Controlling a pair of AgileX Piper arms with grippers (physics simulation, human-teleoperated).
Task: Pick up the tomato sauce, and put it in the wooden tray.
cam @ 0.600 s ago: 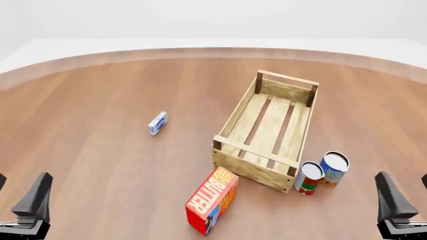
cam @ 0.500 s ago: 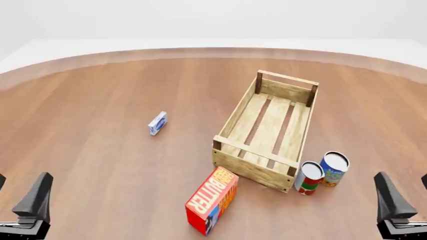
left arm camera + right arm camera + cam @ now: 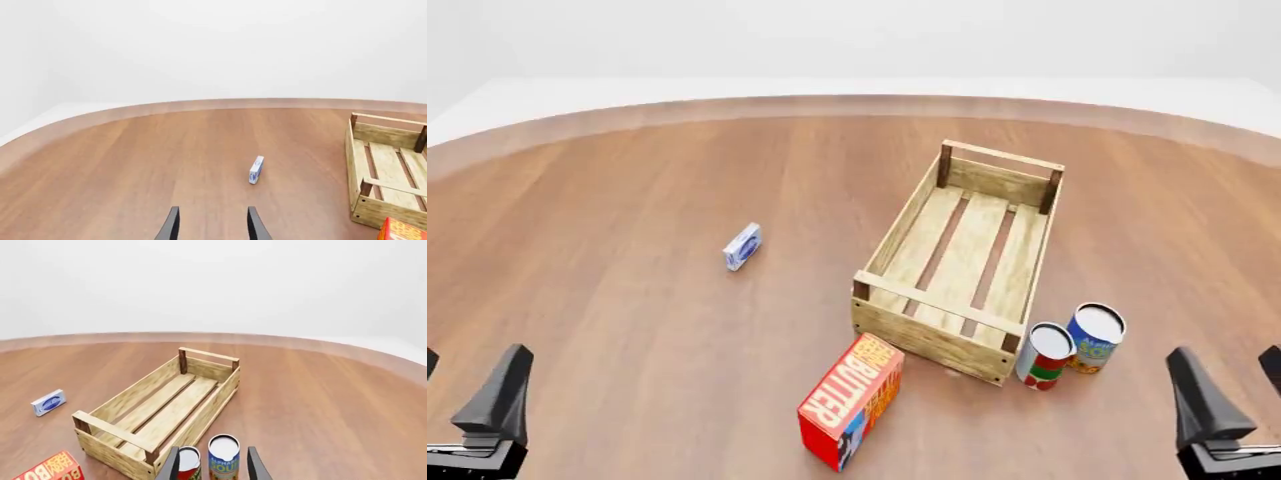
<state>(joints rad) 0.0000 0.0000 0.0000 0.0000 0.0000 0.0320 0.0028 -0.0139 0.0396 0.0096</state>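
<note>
Nearest, the left tool (image 3: 457,385) and right tool (image 3: 1225,388) hang released over the table (image 3: 627,300), holding nothing. The tomato sauce (image 3: 1045,355) stands upright just right of the wooden tray's (image 3: 961,262) near right corner, beside a blue-and-yellow can (image 3: 1094,338). A butter box (image 3: 851,401) lies near-left of the tray.

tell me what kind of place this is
Likely a simulated tabletop test scene, not a real room: a bare round wood table against blank white, with a wooden tray, the tomato sauce and a butter box.
</note>
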